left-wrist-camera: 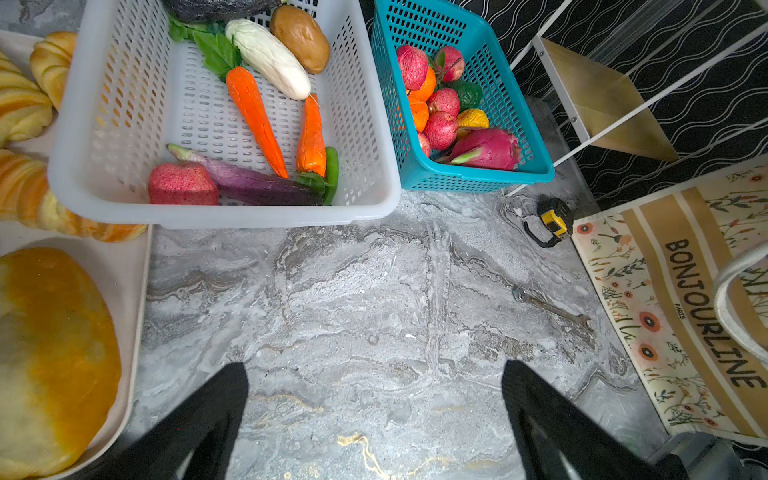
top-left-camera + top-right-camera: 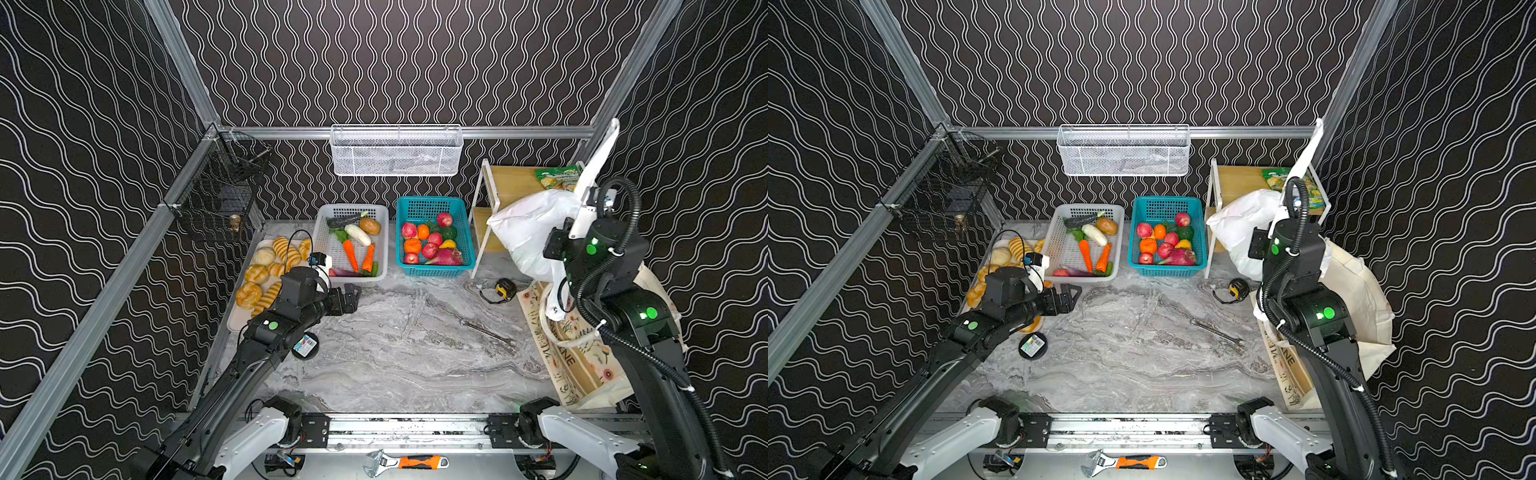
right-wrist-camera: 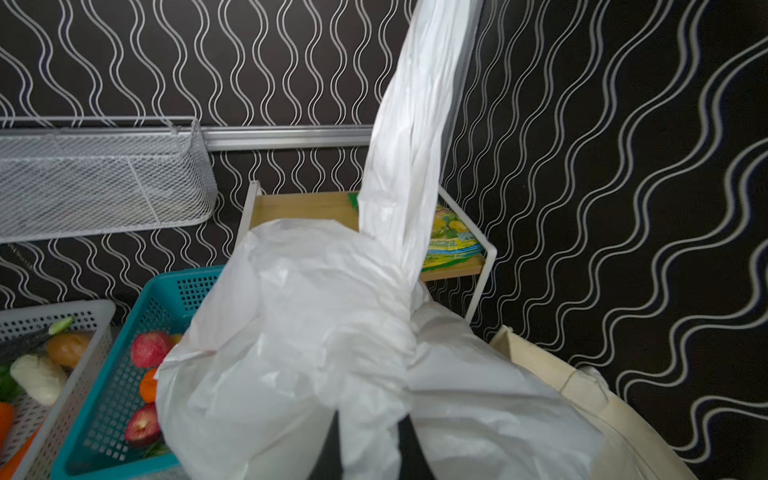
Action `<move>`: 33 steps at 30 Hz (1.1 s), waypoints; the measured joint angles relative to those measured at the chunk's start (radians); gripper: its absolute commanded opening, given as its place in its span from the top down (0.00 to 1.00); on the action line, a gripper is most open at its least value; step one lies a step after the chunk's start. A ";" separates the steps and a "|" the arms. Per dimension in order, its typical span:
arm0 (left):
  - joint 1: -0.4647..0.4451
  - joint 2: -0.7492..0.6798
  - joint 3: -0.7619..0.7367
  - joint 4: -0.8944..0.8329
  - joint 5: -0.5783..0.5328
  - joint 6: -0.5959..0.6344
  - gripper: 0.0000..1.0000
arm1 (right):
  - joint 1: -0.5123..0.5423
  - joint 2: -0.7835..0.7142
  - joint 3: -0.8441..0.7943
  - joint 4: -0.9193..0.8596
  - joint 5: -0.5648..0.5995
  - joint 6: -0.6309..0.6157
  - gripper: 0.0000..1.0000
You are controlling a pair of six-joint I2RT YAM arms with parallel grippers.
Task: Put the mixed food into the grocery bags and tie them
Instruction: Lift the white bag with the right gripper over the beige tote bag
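- Left end effector (image 2: 351, 296) hovers well above the grey marble bench (image 2: 395, 357), just at the near side of the white basket (image 2: 322, 232). Its jaws are spread wide, and the left wrist view shows only bare bench between them.
- Right end effector (image 3: 368, 419) is raised at the far right, with its jaws pinched tight on the gathered plastic of the white plastic bag (image 2: 528, 232).
- The white plastic bag looks full and crinkled. It hangs in front of the small shelf (image 2: 505, 183) and above the canvas tote (image 2: 582, 365).
- Its top is drawn into a twisted neck, and a long flat strip (image 3: 411, 124) rises from there toward the far right corner post.
- The canvas tote sits at the right edge of the bench, cream with a flower print and dark lettering "BONJOURLINE".
- A purple aubergine (image 1: 249, 185) lies in the white basket with carrots. The teal basket (image 2: 467, 232) beside it holds fruit.
- A green packet (image 2: 559, 176) rests on the shelf's top board.
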 measured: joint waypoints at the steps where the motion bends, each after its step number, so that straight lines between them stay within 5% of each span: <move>1: 0.000 0.000 0.000 0.000 0.000 -0.003 0.01 | -0.009 -0.002 0.009 0.007 0.012 0.000 1.00; 13: 0.000 0.045 0.018 0.005 0.005 -0.002 0.01 | -0.031 -0.160 -0.079 0.172 0.280 -0.090 1.00; 22: 0.000 0.063 0.018 0.015 0.034 -0.003 0.01 | -0.090 -0.229 -0.261 0.155 0.359 -0.073 1.00; 28: 0.000 0.043 0.018 0.014 0.032 0.005 0.01 | -0.237 -0.200 -0.287 0.109 0.320 0.016 1.00; 33: 0.000 0.034 0.021 -0.005 0.024 0.029 0.01 | -0.482 -0.151 -0.277 0.050 0.199 0.080 1.00</move>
